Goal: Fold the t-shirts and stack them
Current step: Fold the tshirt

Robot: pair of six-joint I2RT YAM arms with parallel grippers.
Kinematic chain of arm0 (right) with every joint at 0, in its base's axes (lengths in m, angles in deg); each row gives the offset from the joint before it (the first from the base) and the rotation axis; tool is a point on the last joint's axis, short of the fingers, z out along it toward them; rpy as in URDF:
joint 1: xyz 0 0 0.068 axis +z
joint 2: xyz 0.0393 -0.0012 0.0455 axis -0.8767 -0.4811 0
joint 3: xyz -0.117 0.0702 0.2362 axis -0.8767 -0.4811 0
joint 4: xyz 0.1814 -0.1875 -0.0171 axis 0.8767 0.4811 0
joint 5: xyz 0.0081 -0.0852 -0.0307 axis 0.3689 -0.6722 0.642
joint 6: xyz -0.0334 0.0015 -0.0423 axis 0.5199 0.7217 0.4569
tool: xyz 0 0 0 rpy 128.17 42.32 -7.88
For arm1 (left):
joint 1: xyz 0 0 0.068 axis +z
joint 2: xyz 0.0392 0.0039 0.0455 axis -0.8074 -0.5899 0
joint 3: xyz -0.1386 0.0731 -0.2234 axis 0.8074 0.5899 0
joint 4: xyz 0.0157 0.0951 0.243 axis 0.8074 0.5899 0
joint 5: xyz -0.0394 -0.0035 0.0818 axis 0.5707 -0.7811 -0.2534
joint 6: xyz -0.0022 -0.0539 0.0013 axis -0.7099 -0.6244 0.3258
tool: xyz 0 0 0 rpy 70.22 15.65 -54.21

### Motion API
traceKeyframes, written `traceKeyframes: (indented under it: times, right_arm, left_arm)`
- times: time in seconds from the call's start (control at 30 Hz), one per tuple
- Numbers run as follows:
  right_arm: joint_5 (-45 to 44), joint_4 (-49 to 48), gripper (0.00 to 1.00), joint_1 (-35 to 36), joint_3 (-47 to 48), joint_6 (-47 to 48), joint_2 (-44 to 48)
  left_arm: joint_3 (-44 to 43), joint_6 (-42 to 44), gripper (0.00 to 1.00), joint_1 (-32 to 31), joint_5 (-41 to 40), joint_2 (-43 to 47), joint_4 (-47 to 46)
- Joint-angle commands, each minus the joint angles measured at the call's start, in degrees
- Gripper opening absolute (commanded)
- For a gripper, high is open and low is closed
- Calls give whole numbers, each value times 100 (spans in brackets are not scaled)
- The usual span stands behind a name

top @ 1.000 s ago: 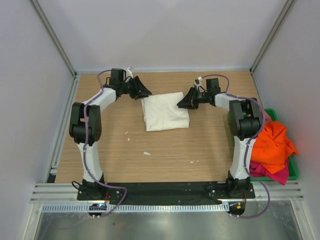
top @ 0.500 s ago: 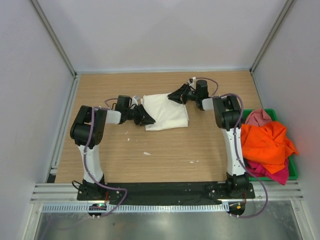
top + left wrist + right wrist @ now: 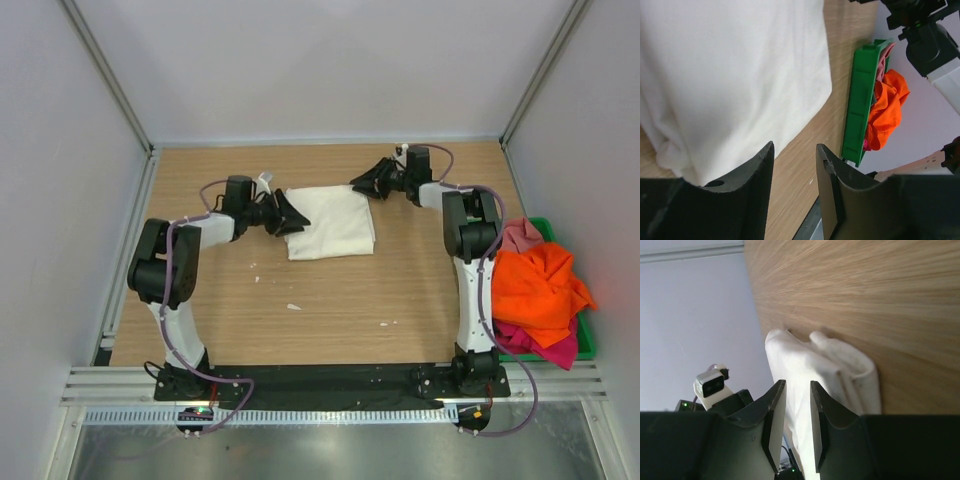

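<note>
Cream-white t-shirt [image 3: 330,222]: folded to a compact rectangle, lying flat on the wooden table [image 3: 340,310] between the two grippers.
Left gripper [image 3: 293,214]: at the shirt's left edge. Released, jaws apart with bare wood showing in the gap. Cloth just ahead of the tips and off to one side, nothing pinched.
Right gripper [image 3: 360,184]: at the shirt's far right corner. Jaws only narrowly parted, pale cloth showing through the slit. Pinched or merely lying beyond the tips: cannot tell.
Just changed: left gripper moved from the shirt's near left corner, half a second back, to about mid-edge. Right gripper slid from partway along the far edge out to the far right corner.
Against a second ago: left gripper then at the far left corner, right gripper at the right edge. Shirt outline much the same, still one tidy rectangle in the same spot.
Meaning for the task: probably squaring and smoothing touches at the close of this shirt's fold. First shirt done or nearly so, no stack begun.
Remaining shirts: orange t-shirt [image 3: 535,285], pink t-shirt [image 3: 515,235] and magenta t-shirt [image 3: 548,350] heaped unfolded in the green bin [image 3: 586,345]. Beyond the right arm's outer side, well apart from both grippers.
Likely next need: letting go cleanly without dragging the folded edges, then reaching to the bin.
</note>
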Motion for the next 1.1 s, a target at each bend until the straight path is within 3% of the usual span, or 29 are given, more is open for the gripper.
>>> traceKeyframes:
  times: [0.0,0.23,0.3,0.33,0.43,0.6,0.7,0.9,1.07]
  right_arm:
    - [-21,511,32,90,-93,568,1069]
    - [234,65,30,696,-1699,543,1913]
    - [287,-191,25,776,-2087,455,2001]
    - [322,-575,16,803,-2490,376,2002]
    - [411,-1201,3,750,-3107,147,1975]
    - [498,-1422,1,426,-3583,244,1861]
    - [612,-1432,1,302,-3706,278,2071]
    - [393,308,2,276,-3224,1376,2784]
    - [314,-94,2,284,-2416,877,2214]
  left_arm:
    - [-536,-230,41,20,145,14,-279]
    - [-591,-862,31,73,312,-972,-1341]
    - [-521,-915,31,160,286,-1174,-1474]
    - [-468,-898,30,204,269,-1210,-1501]
    - [-406,-802,29,345,295,-1254,-1431]
    - [-494,-161,29,451,303,-1166,-755]
    - [-538,-28,29,495,321,-948,-447]
    - [-783,148,45,486,321,-314,-77]
    - [-1301,-596,43,486,435,-857,-682]
